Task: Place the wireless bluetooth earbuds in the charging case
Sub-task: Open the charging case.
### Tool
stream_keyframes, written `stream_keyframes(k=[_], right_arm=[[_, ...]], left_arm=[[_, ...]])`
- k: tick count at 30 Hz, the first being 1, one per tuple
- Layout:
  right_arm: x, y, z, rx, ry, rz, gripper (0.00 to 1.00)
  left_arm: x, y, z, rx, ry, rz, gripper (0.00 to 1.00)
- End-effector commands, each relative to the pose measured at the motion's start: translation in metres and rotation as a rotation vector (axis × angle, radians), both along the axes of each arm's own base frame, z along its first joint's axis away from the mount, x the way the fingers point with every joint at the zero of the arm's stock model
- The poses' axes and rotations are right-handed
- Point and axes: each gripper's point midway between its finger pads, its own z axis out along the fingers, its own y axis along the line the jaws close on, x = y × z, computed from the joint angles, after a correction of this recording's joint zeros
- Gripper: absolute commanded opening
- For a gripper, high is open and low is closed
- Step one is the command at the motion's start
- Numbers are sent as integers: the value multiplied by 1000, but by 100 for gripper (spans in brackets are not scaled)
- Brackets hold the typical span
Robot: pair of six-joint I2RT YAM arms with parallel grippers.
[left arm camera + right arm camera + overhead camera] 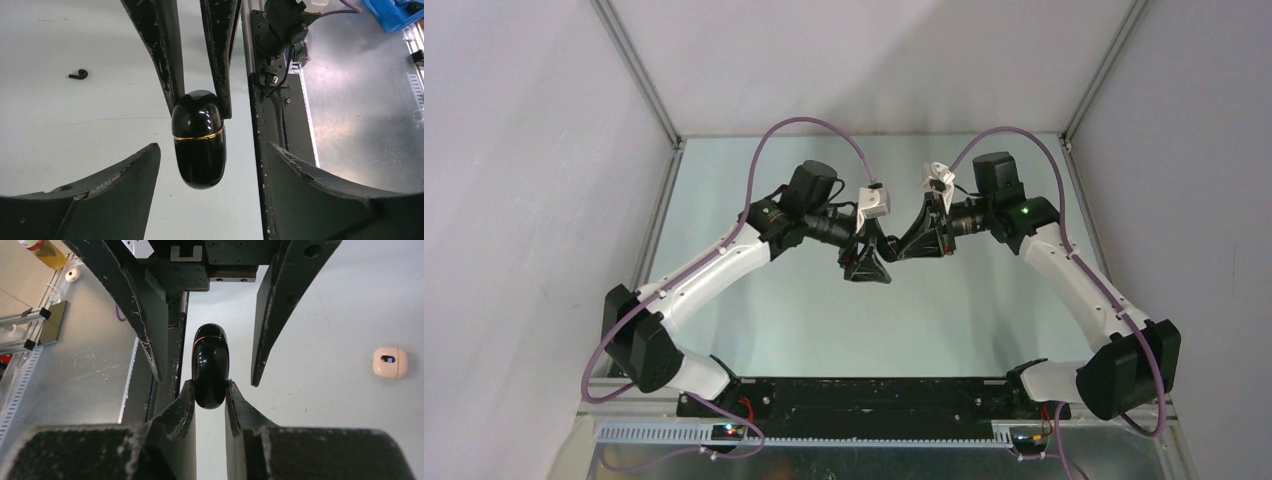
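A glossy black charging case [198,145] with a thin gold seam hangs above the table, its lid shut. My right gripper [210,385] is shut on one end of the case [210,362]. My left gripper [214,146] is open, with its fingers wide on either side of the case's free end and not touching it. One black earbud [78,75] lies on the table, far left in the left wrist view. A pale beige-white case [390,362] lies shut on the table. In the top view the left gripper [867,262] and right gripper [914,243] meet at mid-table; the case is hidden there.
The black base rail [257,150] and the metal bench [360,100] beyond the table's near edge show in the left wrist view. A bottle [47,251] and other gear sit off the table at the left of the right wrist view. White walls enclose the table.
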Motion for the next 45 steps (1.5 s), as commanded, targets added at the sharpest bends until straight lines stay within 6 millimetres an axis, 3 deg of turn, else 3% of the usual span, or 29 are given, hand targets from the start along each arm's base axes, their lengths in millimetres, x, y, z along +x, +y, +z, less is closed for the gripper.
stream_keyframes(k=[1, 7, 13, 19, 21, 24, 30, 45], right_arm=[[3, 7, 15, 36, -1, -13, 0], [5, 11, 6, 3, -31, -27, 0], [6, 12, -1, -25, -55, -30, 0], [6, 10, 0, -28, -72, -37, 0], [6, 10, 1, -27, -76, -41, 0], [7, 8, 3, -27, -84, -49, 0], [7, 4, 5, -26, -104, -56, 0], [8, 3, 7, -7, -69, -50, 0]], left_arm=[[-3, -2, 11, -35, -13, -9, 78], [-3, -3, 11, -36, -4, -16, 61], [-3, -2, 11, -34, -7, -13, 51], [-3, -3, 10, -32, -4, -16, 31], [-3, -3, 9, -31, -3, -16, 32], [-3, -3, 9, -30, -4, -16, 43], [-3, -2, 10, -28, -8, -13, 51], [-5, -2, 12, -33, -5, -25, 43]])
